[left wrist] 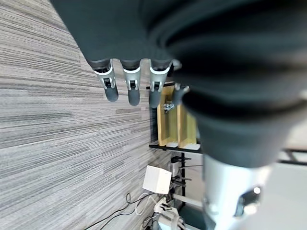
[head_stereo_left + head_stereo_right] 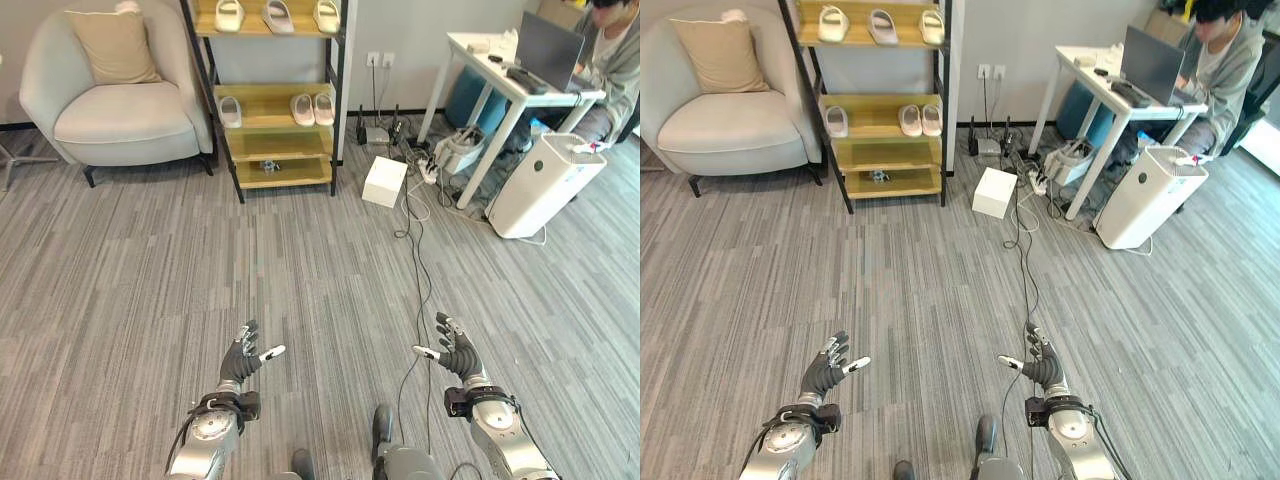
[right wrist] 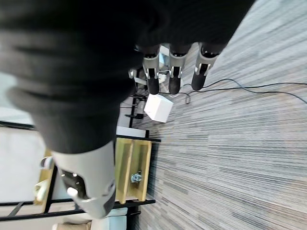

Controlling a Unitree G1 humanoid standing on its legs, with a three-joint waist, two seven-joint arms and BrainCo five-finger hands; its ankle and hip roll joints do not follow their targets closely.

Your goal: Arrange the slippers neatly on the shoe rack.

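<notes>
A wooden shoe rack (image 2: pixel 272 105) with a black frame stands against the far wall. Three pale slippers (image 2: pixel 278 16) lie in a row on its top shelf. On the middle shelf one slipper (image 2: pixel 230 111) sits at the left and a pair (image 2: pixel 313 108) at the right. A small dark object (image 2: pixel 269 165) rests on the lower shelf. My left hand (image 2: pixel 241 361) hovers well above the floor near me, open and empty. My right hand (image 2: pixel 458 354) is level with it, also open and empty. Both hands are far from the rack.
A grey armchair (image 2: pixel 110 95) with a beige cushion stands left of the rack. A white box (image 2: pixel 384 181) and tangled cables (image 2: pixel 420 200) lie on the floor to its right. A person (image 2: pixel 612 55) sits at a white desk (image 2: pixel 505 85) beside a white appliance (image 2: pixel 545 184).
</notes>
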